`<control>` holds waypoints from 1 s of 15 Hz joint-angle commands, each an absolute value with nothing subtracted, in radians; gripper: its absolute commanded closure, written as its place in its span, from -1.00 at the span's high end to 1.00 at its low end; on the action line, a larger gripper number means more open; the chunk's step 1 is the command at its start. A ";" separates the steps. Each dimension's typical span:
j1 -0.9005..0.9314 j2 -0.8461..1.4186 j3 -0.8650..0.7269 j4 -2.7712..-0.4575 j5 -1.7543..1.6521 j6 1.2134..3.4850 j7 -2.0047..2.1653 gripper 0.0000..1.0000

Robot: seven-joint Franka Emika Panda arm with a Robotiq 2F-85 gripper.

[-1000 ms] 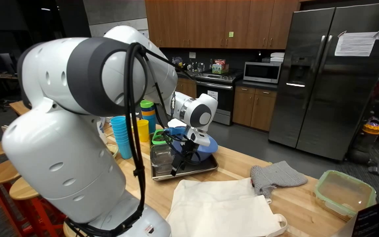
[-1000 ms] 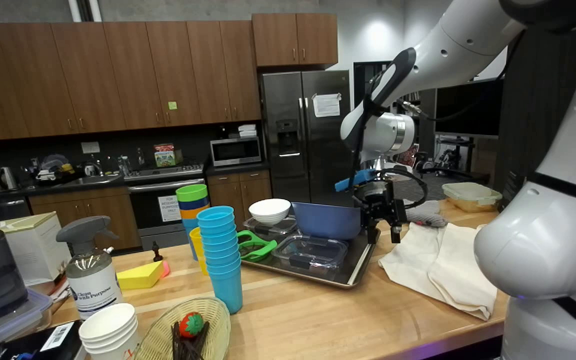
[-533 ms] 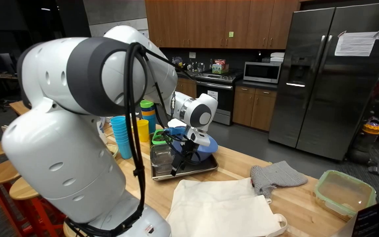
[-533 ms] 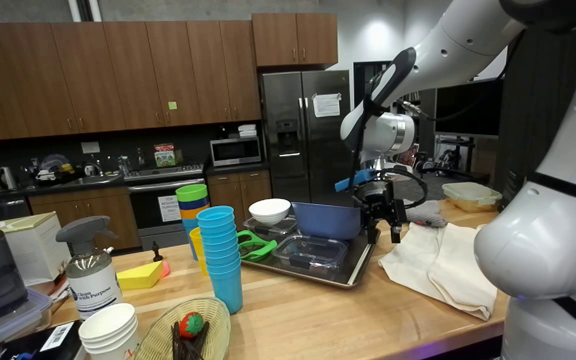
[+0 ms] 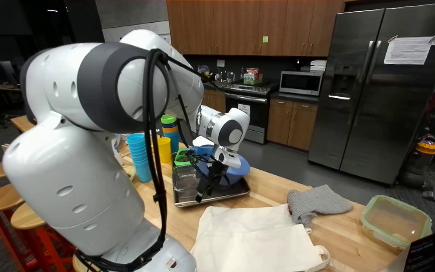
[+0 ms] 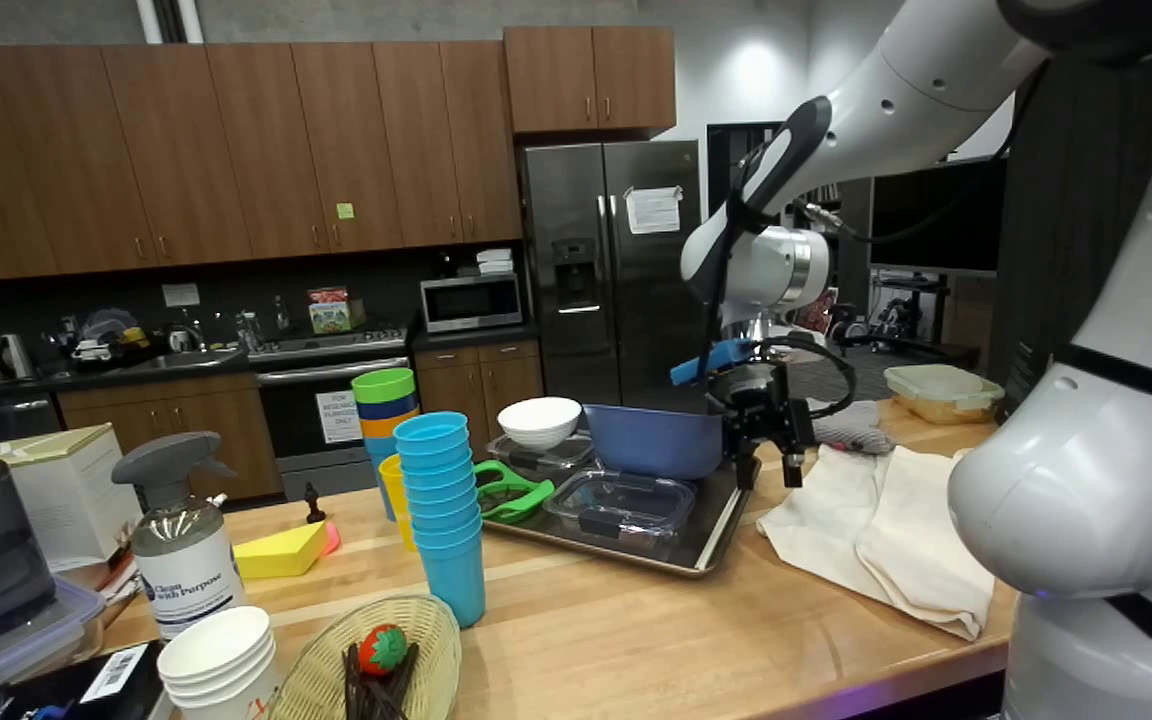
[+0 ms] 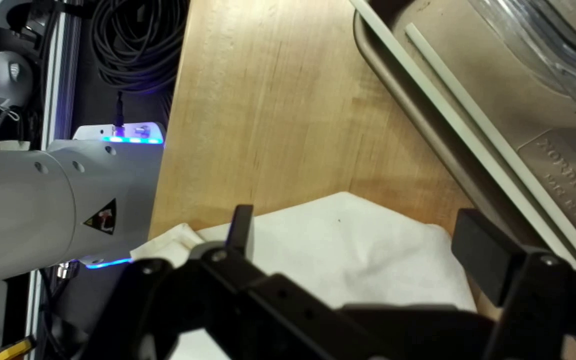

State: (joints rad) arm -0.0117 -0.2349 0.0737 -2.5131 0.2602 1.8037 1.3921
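My gripper [image 7: 365,242] stands open, its two black fingers [image 7: 485,255] wide apart with nothing between them. Beneath it in the wrist view lies a cream cloth bag [image 7: 328,215], spread on the wooden table and partly covered by the gripper's body. Both exterior views show the gripper [image 6: 768,474] above the table, by the edge of a dark metal tray [image 6: 691,568] and near the bag [image 6: 876,545]. On that tray sit a blue basin [image 6: 651,440], a clear plastic container [image 6: 621,500], a green-handled item [image 6: 514,495] and a white bowl [image 6: 539,420] atop another clear container.
Stacked blue cups [image 6: 444,500] and a yellow cup [image 5: 164,149] stand beside the tray. A wicker basket [image 6: 446,640], spray bottle [image 6: 186,560] and paper cups [image 6: 221,660] are nearer that camera. Beyond the bag lie a grey knitted cloth [image 5: 317,204] and a lidded container [image 5: 397,221].
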 commanded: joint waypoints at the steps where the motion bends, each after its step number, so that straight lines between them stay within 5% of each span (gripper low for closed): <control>1: -0.019 -0.211 0.070 -2.486 0.261 1.742 1.444 1.00; 10: -0.030 -0.104 0.052 -2.361 0.317 1.394 1.709 1.00; 15: -0.022 -0.118 0.052 -2.388 0.330 1.582 1.831 1.00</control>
